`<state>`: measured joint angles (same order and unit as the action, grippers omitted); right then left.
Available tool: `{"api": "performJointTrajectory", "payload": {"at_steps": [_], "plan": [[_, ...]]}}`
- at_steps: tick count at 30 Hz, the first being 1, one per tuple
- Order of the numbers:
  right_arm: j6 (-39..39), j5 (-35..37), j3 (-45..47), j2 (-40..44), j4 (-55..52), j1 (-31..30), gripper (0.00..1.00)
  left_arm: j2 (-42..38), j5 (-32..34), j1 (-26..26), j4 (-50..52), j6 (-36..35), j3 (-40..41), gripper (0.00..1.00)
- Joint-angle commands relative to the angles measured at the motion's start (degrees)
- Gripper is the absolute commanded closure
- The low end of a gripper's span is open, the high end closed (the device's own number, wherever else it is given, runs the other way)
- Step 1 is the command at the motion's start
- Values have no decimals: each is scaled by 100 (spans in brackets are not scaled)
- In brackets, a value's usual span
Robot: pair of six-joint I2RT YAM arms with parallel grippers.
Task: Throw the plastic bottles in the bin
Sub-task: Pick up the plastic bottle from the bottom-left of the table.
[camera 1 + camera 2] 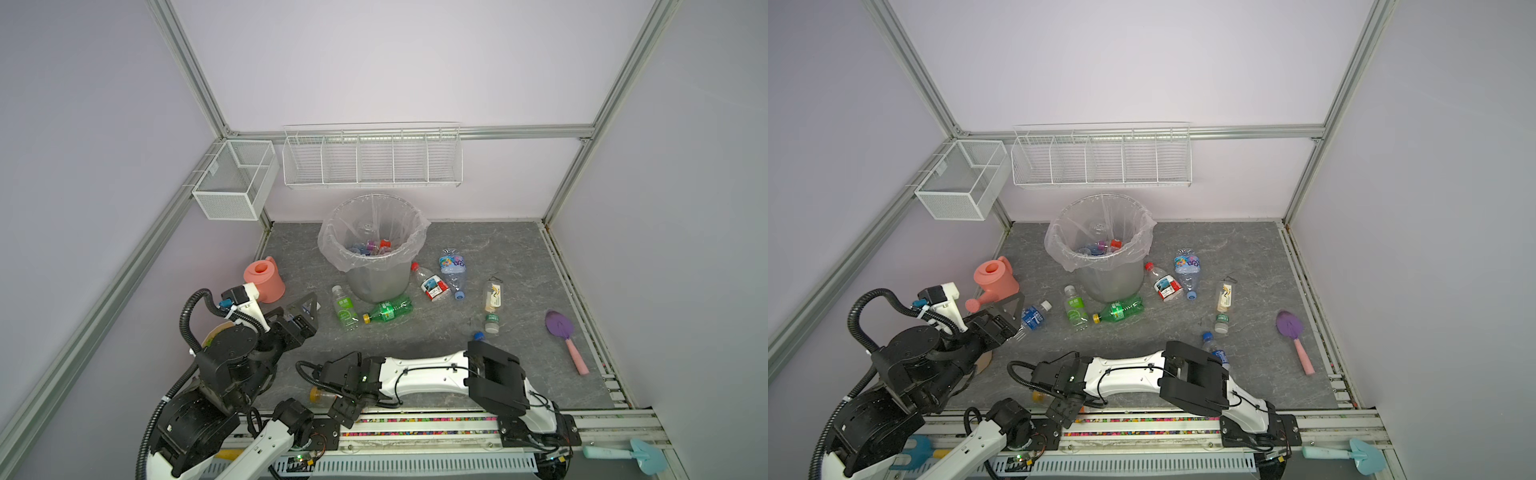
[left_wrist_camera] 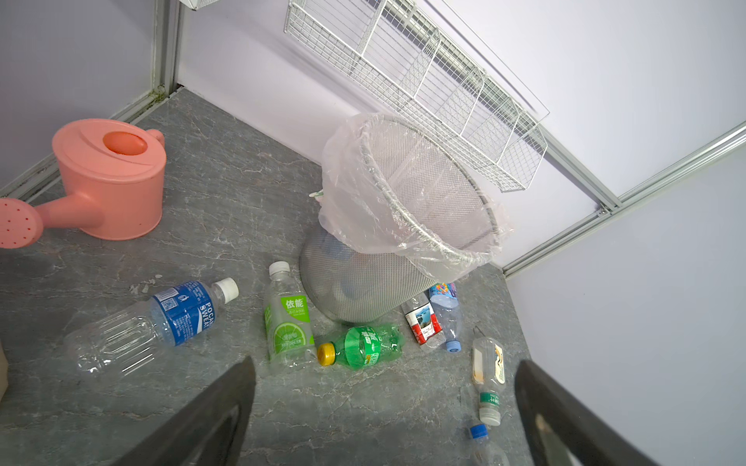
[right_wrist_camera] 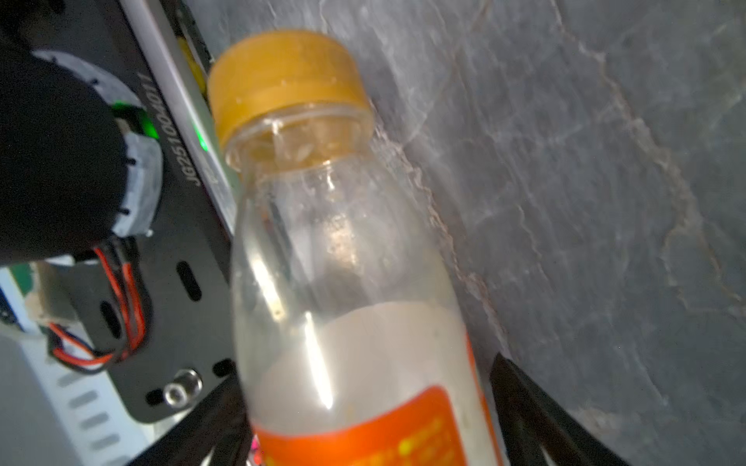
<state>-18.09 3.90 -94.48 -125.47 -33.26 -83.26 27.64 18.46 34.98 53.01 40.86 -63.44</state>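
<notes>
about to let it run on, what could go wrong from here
1. The clear plastic bottle with the orange cap lies between the fingers of the right end effector, beside the metal front rail; whether it is gripped is unclear, so it may slip onto the rail.
2. The crushed green plastic bottle with the yellow cap lies at the foot of the round grey mesh bin; grasping it could nudge the bin.
</notes>
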Motion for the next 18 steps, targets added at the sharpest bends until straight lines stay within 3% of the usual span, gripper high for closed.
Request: {"api": "performJointTrajectory", "payload": {"at_steps": [1,9,14,18], "plan": [[-90,172,151,29,-257,30,1,-46,132,-25,287,-70,-64,1],[-66,395,192,440,-264,30,48,-54,122,-20,257,-96,-43,0],[-15,627,208,862,-396,72,59,-32,89,-22,263,-150,-33,0],[106,1019,251,1557,-601,190,61,-33,61,-23,228,-190,12,0]]}}
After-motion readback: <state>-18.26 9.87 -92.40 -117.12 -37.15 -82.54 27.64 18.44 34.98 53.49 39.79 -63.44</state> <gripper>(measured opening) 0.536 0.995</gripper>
